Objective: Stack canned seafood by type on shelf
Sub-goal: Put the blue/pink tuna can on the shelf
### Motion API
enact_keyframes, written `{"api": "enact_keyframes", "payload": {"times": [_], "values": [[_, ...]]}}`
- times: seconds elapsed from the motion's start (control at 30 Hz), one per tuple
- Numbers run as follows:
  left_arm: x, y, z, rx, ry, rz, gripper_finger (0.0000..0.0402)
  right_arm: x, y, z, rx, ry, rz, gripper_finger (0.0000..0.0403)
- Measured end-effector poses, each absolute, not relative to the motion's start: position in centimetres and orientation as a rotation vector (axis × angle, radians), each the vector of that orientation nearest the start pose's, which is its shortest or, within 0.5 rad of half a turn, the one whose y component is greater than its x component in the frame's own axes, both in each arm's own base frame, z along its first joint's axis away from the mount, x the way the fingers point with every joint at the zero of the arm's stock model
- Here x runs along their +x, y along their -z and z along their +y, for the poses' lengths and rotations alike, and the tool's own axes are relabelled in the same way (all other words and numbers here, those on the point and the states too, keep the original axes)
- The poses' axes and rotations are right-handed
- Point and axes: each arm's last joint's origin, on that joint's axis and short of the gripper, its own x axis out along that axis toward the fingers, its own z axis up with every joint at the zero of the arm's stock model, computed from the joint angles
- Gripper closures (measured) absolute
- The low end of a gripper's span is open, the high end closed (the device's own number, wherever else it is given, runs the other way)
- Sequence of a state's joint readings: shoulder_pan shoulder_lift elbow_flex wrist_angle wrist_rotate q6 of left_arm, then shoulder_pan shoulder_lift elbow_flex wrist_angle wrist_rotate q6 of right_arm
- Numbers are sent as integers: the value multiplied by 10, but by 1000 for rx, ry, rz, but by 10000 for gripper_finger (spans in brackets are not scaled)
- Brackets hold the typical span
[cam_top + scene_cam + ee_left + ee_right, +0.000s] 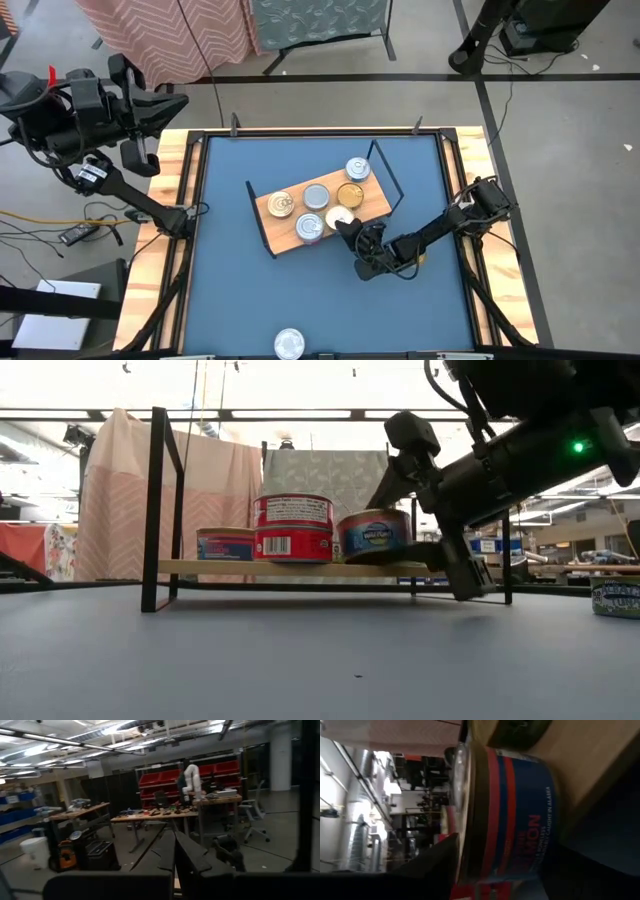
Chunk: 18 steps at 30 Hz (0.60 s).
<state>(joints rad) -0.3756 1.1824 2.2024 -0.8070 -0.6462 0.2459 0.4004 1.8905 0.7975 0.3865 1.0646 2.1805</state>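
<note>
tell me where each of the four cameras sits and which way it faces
High view: above the table, looking straight down; shows both arms, left gripper parked off the table, right gripper at the shelf.
Low view: table-top height, looking level at the shelf; right arm shows.
Left wrist view: faces the room; own fingers shut.
Right wrist view: close on a blue-label can; own dark fingers at either side.
High and low views share the shelf and cans.
</note>
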Motion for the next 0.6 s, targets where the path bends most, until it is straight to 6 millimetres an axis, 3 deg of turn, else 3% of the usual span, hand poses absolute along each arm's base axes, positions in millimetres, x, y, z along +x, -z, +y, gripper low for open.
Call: {"api": "enact_keyframes", "payload": {"times": [0.37,0.6], "values": [[83,-606,-14,146,-266,-148,389,319,-119,109,1587,797,-414,79],[80,-606,-13,149,-266,-145,389,320,-122,112,1630,761,-432,63]]}}
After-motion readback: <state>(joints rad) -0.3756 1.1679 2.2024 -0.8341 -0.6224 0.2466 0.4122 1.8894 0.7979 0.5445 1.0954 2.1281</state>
